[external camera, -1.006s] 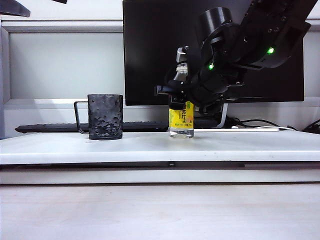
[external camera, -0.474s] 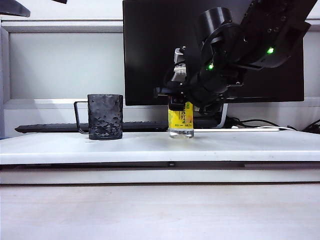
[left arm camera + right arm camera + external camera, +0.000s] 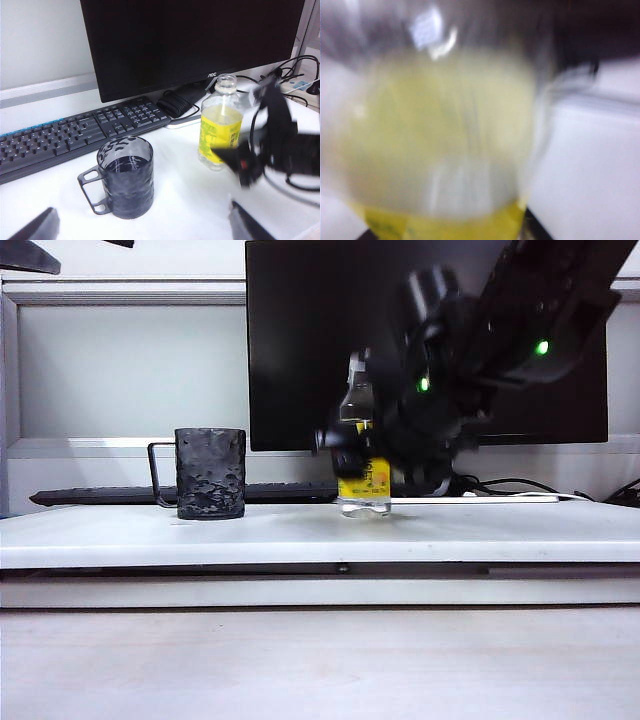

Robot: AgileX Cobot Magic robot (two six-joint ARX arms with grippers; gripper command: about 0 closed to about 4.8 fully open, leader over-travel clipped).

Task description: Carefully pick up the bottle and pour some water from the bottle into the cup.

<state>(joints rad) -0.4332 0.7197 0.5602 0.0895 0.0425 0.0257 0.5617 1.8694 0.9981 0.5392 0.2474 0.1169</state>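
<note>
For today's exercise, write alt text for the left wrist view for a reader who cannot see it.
An uncapped yellow-labelled bottle stands on a white table, with the blurred right gripper beside it. A dark cup stands apart, before a keyboard and monitor.

Clear glossy plastic on bottle (image 3: 220, 125), yellow label smooth and shiny. Cup (image 3: 125, 177) dark grey, dimpled and rough, dull sheen; flat, angular handle. Table (image 3: 300, 535) white, smooth, matt. Keyboard (image 3: 65, 135) matt black plastic. Monitor (image 3: 190, 40) screen black, glossy. Right gripper (image 3: 385, 445) black, matt, blurred.
</note>
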